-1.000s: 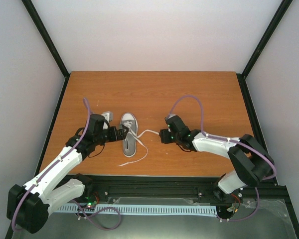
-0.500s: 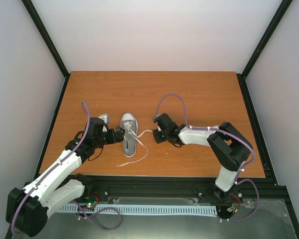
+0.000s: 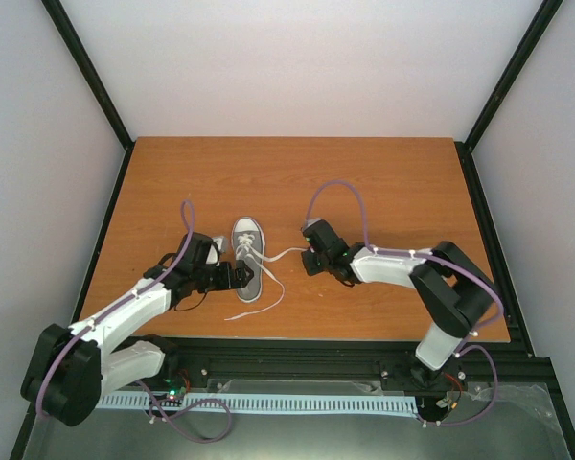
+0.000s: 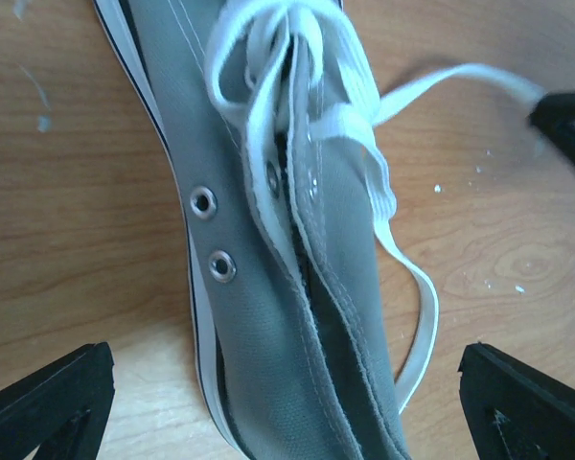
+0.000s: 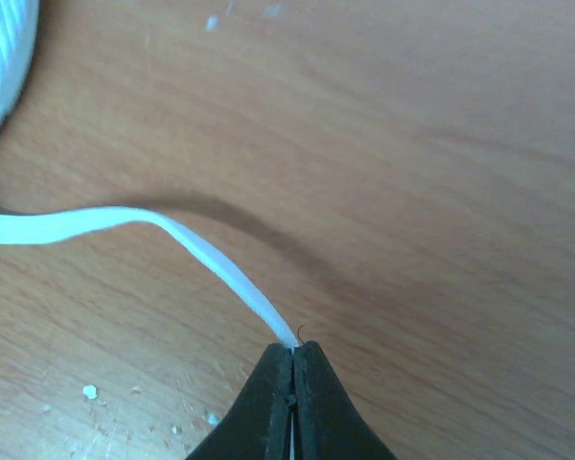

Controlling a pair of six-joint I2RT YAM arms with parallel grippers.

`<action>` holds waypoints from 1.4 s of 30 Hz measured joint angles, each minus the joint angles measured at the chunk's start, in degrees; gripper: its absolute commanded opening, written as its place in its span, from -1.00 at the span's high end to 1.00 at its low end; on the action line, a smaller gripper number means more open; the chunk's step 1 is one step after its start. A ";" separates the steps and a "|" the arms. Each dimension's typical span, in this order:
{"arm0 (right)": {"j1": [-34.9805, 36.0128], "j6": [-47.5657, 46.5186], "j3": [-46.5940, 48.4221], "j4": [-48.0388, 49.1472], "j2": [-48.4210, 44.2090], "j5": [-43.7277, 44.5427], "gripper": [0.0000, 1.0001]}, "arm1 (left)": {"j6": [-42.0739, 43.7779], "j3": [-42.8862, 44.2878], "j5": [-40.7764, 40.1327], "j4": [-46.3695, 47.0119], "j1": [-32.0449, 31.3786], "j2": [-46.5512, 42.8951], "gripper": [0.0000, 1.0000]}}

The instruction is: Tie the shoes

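Note:
The grey canvas shoe [image 3: 248,259] lies on the wooden table [image 3: 383,182], toe cap pointing away, its white laces untied. In the left wrist view the shoe [image 4: 297,287] fills the middle, and my left gripper [image 4: 287,407] stands open with one finger on either side of the heel end. One white lace [image 3: 286,254] runs right from the eyelets to my right gripper [image 3: 308,257]. In the right wrist view that lace [image 5: 201,249] ends between the pressed-together fingertips of the right gripper [image 5: 294,353], which is shut on it. A second lace [image 3: 266,299] loops loose in front of the shoe.
Black frame posts [image 3: 91,81] rise at the table's back corners, with white walls behind. A black rail [image 3: 297,359] runs along the near edge by the arm bases. Small white specks [image 5: 88,391] dot the wood.
My right gripper moved left to the lace end and closed on it. My left arm moved down, bringing its open fingers around the shoe's heel end.

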 measured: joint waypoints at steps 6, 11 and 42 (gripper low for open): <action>-0.11 0.68 -1.29 -0.66 -10.32 6.91 0.94 | -0.15 -0.20 3.72 1.44 0.00 3.65 -0.56; -0.39 1.03 -1.29 -1.36 -14.21 10.60 0.94 | -0.48 -0.22 6.16 2.73 -0.11 5.73 -0.14; -1.92 2.51 -3.98 -3.74 -19.61 15.23 0.94 | -1.20 8.68 -4.76 -12.66 -8.41 7.63 -0.42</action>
